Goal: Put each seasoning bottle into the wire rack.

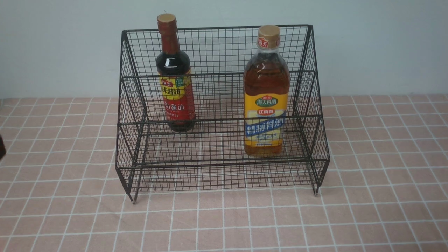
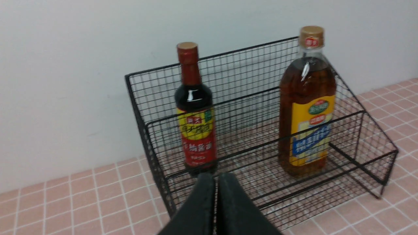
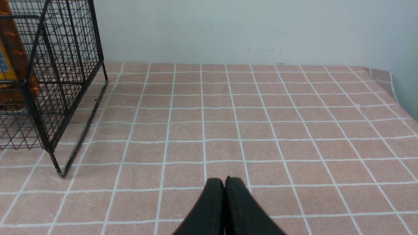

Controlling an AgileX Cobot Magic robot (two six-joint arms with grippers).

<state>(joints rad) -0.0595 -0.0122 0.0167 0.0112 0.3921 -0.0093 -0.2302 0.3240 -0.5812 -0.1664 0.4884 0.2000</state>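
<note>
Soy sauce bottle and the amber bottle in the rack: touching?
Apart. The front view shows the soy sauce bottle and amber bottle with open wire rack mesh between them; the left wrist view shows the same gap.

i see the black wire rack (image 1: 224,105) on the pink cloth. the slim dark soy bottle (image 1: 175,75) stands upright on its upper step, the amber bottle (image 1: 266,94) upright on the lower.
</note>
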